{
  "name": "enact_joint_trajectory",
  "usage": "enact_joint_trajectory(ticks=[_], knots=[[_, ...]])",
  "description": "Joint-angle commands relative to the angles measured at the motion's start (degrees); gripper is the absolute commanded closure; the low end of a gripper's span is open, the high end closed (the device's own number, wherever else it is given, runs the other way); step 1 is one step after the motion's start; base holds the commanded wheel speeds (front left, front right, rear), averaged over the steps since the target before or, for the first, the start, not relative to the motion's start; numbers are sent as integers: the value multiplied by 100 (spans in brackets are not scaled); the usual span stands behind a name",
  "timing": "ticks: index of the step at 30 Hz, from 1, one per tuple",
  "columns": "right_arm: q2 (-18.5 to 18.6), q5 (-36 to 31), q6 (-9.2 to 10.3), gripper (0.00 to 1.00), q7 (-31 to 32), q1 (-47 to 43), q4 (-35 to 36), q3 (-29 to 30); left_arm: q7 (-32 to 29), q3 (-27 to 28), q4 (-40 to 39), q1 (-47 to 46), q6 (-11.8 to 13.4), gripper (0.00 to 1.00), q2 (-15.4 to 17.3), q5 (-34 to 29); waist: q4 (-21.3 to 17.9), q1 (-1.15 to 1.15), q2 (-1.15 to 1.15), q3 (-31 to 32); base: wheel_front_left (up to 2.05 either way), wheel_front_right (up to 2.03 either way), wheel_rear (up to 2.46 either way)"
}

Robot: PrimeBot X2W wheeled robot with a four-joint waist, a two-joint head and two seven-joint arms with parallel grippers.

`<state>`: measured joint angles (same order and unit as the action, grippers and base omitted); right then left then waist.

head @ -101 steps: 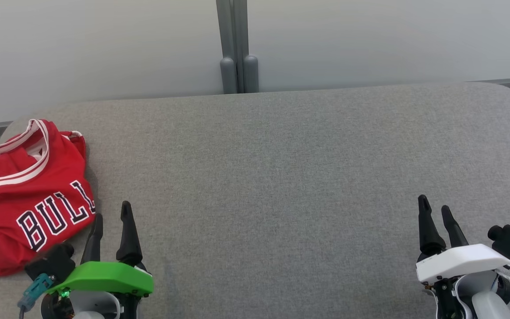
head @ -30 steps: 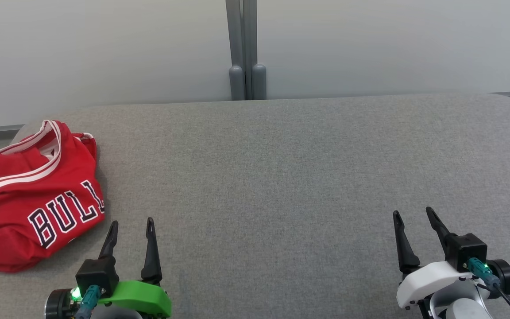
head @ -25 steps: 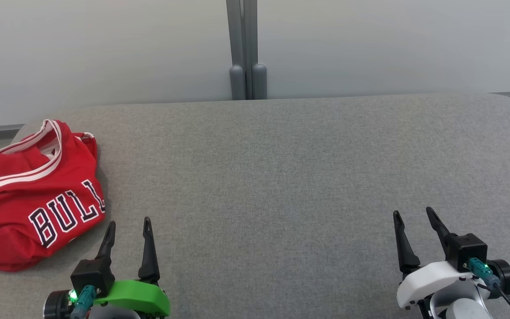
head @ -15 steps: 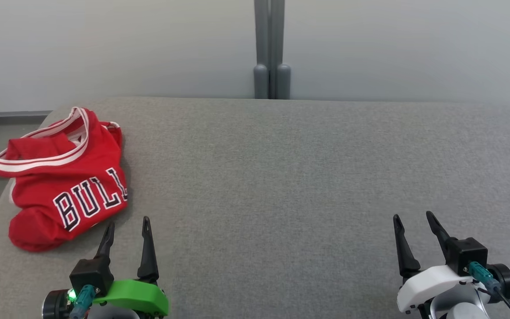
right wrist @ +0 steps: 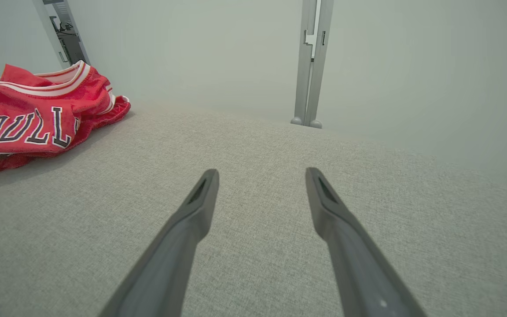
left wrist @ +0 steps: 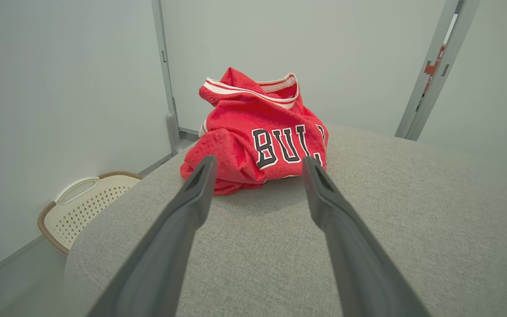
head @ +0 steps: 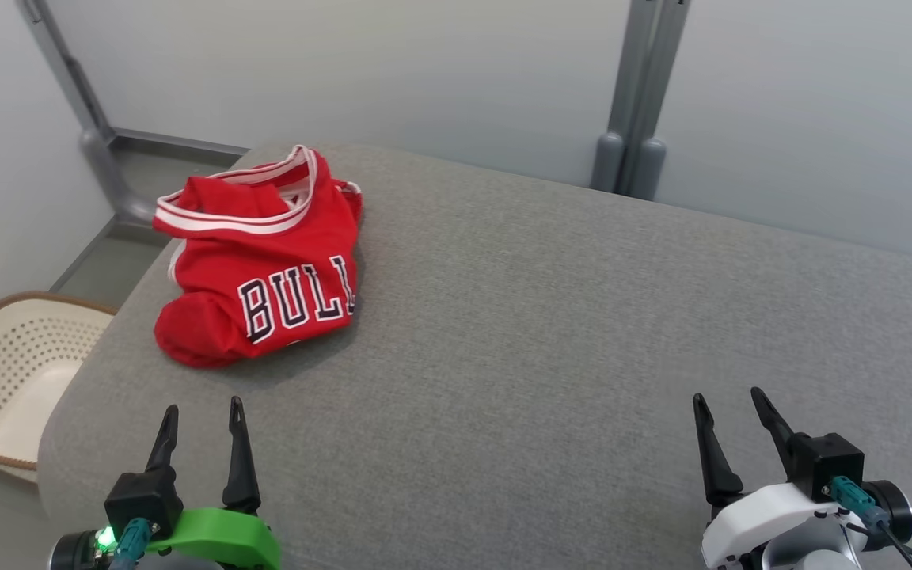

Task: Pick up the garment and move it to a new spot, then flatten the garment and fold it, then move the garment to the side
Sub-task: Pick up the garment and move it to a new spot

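The red jersey (head: 262, 269) lies crumpled and untouched near the far left corner of the grey cushion (head: 551, 332); pickup, flattening, folding and the move aside all lie ahead. The left gripper (head: 203, 405), spread and empty, points at it from nearby. The right gripper (head: 727, 395), equally wide and empty, hovers well apart. A pale basket (head: 20, 364) sits on the floor beside the cushion, clear of the approach.

Grey fabric-covered tabletop (head: 551, 332). Cream perforated plastic basket (head: 13, 356), brown rim, on floor (head: 96, 265) at its 9 o'clock. Grey metal post (head: 640, 87) at 1 o'clock.
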<state>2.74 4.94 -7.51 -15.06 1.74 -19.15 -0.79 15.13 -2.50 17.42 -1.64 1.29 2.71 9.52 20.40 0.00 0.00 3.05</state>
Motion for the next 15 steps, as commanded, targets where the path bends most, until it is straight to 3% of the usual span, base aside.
enact_joint_trajectory(ticks=[1, 15], knots=[[25, 41, 4, 0, -18, -38, 8, -24, 4, 54, -1, 87, -5, 0, 32, -55, 586, 0, 0, 50, 0, 0, 0], [27, 0, 4, 0, -18, 220, -91, -296, 4, 517, -218, 236, 92, 0, 30, -16, 855, 0, 0, -137, 0, 0, 0]])
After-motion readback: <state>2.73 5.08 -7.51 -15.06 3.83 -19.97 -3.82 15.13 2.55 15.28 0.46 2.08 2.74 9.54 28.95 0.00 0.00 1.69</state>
